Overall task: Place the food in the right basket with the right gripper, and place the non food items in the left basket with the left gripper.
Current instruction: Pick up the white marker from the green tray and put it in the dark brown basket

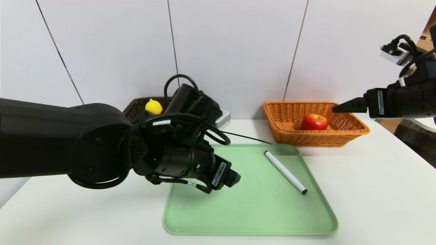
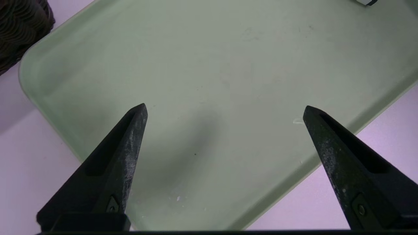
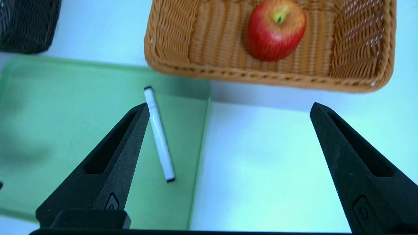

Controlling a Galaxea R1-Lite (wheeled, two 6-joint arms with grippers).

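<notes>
A white pen (image 1: 285,172) with a black tip lies diagonally on the right part of the green tray (image 1: 252,211), and also shows in the right wrist view as the pen (image 3: 159,137). My left gripper (image 1: 234,178) hovers open over the tray's left part, well apart from the pen. Only bare tray (image 2: 228,65) lies between the fingers of the left gripper (image 2: 224,106). A red apple (image 1: 314,121) sits in the orange basket (image 1: 286,115). A yellow object (image 1: 154,107) lies in the dark basket (image 1: 134,105). My right gripper (image 1: 337,108) is raised, open and empty, by the orange basket's right side.
The white table (image 1: 374,190) stretches to the right of the tray. In the right wrist view the right gripper (image 3: 230,107) hangs over bare table between the tray (image 3: 65,130) and the orange basket (image 3: 196,42) with the apple (image 3: 276,30). A cable (image 1: 245,136) runs behind the tray.
</notes>
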